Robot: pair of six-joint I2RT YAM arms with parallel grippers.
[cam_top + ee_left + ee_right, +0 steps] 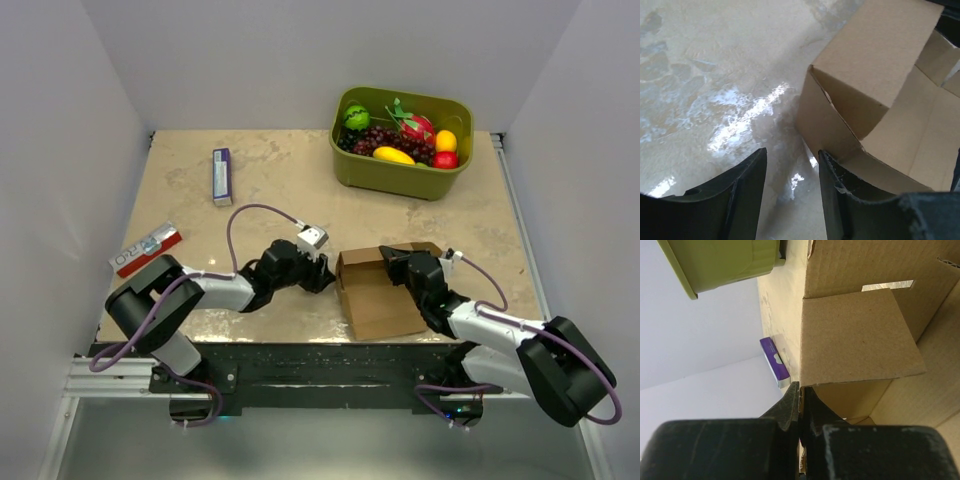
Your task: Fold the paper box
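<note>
The paper box (378,295) is plain brown cardboard, partly folded, lying between the two arms near the table's front. Its walls and a raised flap (875,55) show in the left wrist view. My left gripper (325,272) is at the box's left side. It (792,151) stands open with only bare table between the fingers, and the right finger (840,195) rests against the box's outer wall. My right gripper (395,262) reaches in at the middle of the box's far edge. It (800,385) is shut, pinching a thin cardboard edge just under a square flap (855,340).
A green bin (352,165) of fruit stands at the back right, its corner (720,262) in the right wrist view. A purple-and-white box (222,176) lies at the back left and shows again (774,362) beside the cardboard. A red-and-white box (146,248) sits at the left edge.
</note>
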